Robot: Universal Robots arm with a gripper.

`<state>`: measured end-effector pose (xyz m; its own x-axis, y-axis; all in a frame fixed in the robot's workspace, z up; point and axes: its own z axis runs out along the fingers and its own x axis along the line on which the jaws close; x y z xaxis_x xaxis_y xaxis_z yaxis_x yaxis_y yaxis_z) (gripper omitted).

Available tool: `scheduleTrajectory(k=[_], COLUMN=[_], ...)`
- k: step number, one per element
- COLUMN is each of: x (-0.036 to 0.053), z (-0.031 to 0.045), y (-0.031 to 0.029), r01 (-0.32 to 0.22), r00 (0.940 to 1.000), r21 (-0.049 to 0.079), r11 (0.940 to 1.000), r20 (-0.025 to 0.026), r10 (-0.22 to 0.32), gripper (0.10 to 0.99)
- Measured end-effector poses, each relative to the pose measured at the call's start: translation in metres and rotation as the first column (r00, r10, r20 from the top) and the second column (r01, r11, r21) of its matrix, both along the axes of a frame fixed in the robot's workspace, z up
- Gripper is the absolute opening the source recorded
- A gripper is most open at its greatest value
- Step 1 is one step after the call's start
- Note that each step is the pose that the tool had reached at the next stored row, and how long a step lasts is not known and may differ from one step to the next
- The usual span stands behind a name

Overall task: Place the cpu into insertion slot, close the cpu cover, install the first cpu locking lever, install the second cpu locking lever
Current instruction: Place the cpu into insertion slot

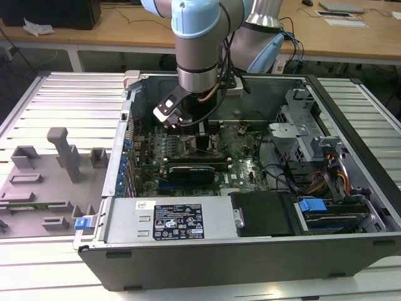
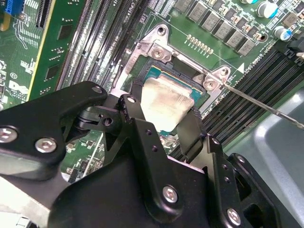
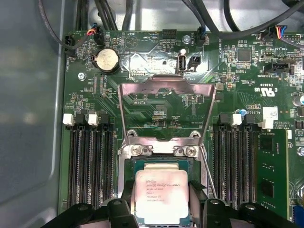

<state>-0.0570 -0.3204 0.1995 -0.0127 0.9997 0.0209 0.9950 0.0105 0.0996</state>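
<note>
In the exterior view the arm (image 1: 197, 50) reaches down from the top centre of the frame into the open case (image 1: 250, 257), and the gripper (image 1: 202, 139) sits low over the board (image 1: 247, 169) at mid-frame.

In both wrist views the gripper (image 2: 164, 110) (image 3: 161, 203) is closed on the cpu (image 2: 166, 99) (image 3: 161, 190). One black finger (image 2: 135, 97) presses one edge of the chip and the other presses the opposite edge.

The cpu lies, silver top up, within the slot (image 3: 159, 150). I cannot tell whether it is fully seated or just above the contacts.

The cover (image 3: 166, 88) stands swung open, hinged at the slot's far rim, with the green board showing through its window. A thin lever (image 2: 266, 107) angles away from the slot's corner, unlatched. Long memory slots (image 3: 90, 166) run on both sides of the slot.
</note>
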Motion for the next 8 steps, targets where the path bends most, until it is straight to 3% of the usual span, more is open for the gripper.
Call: scheduleTrajectory(k=[2, 3, 8], x=[0.0000, 0.0000, -0.0001], z=[0.0000, 0.0000, 0.0004], y=[0.0002, 0.0003, 0.0003], r01=[0.000, 0.000, 0.000], r00=[1.0000, 1.0000, 1.0000], r21=[0.000, 0.000, 0.000], r11=[1.0000, 1.0000, 1.0000], r20=[0.0000, 0.0000, 0.0000], r10=[0.000, 0.000, 0.000], gripper=[0.553, 0.616, 0.616])
